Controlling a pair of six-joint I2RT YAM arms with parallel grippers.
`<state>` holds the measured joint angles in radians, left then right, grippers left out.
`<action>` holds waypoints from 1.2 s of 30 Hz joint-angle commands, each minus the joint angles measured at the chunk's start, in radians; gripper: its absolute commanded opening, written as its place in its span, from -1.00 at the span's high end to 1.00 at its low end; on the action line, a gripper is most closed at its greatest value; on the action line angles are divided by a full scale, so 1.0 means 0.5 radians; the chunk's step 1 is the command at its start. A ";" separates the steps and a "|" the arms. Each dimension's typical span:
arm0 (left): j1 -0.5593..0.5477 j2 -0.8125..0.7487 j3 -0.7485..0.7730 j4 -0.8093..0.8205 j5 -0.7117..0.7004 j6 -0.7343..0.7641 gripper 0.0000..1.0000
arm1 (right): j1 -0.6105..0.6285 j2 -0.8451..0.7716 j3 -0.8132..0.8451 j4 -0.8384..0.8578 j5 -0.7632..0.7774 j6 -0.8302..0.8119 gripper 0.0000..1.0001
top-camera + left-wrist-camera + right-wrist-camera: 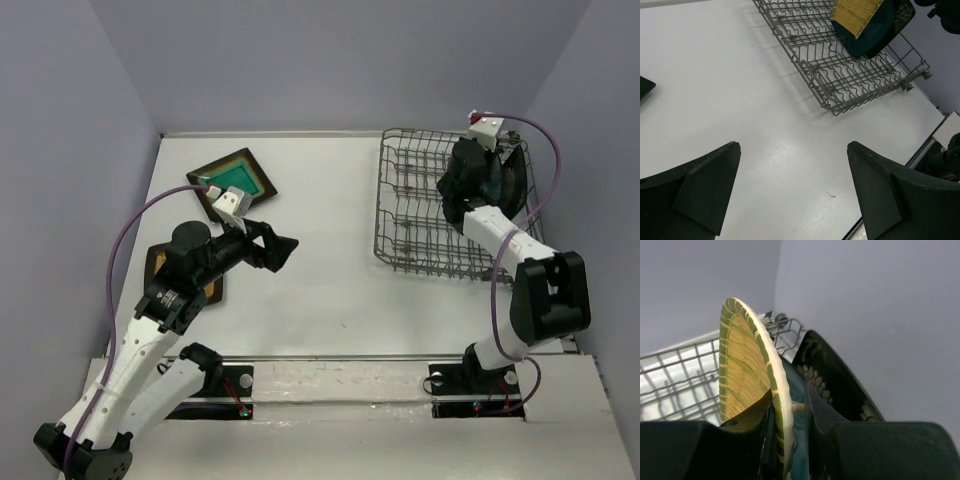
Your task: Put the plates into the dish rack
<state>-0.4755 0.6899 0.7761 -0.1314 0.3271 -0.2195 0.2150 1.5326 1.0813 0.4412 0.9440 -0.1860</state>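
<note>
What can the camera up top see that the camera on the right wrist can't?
Only the top camera shows the left arm with its open left pincer above the table. It also shows two plates lying flat on the left: the teal-centre plate and the mustard-centre plate, which is partly under the arm. The right wrist camera shows the yellow ribbed plate, on edge and clamped in the right pincer. It also shows the floral pattern on the black plate behind it. Both show the wire dish rack.

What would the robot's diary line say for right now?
right gripper: shut on yellow plate at dish rack | left gripper: open, empty | on table: teal-centre plate, mustard-centre plate
</note>
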 commanded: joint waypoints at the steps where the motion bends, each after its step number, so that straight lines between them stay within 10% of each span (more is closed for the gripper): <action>1: 0.003 0.038 -0.009 0.033 -0.120 0.010 -0.98 | -0.007 0.107 0.010 1.074 0.296 -0.555 0.86; 9: -0.061 0.028 -0.003 0.011 -0.179 0.022 -0.98 | -0.007 0.303 -0.086 1.422 0.336 -0.769 0.86; 22: -0.064 0.047 -0.006 0.011 -0.188 0.025 -0.98 | -0.025 0.257 -0.257 0.894 0.042 -0.137 0.86; 36: -0.046 0.096 -0.003 0.008 -0.182 0.019 -0.98 | -0.132 0.233 -0.628 1.198 -0.286 0.062 0.86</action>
<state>-0.5026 0.7341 0.7761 -0.1551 0.2344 -0.2188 0.1619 1.6661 0.8196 0.9031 0.8730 -0.2382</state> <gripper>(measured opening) 0.990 0.244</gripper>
